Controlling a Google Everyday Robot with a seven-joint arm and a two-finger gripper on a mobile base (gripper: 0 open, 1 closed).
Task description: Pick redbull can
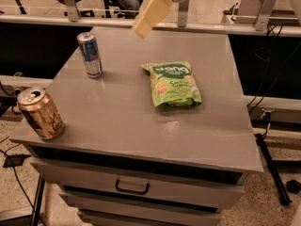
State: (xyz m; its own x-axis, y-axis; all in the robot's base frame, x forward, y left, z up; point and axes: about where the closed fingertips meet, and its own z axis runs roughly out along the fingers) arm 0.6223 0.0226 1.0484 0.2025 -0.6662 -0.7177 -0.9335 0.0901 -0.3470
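Lab-like workspace: grey drawer cabinet (141, 126), loose cables (271, 29), gripper (149, 14) overhead.
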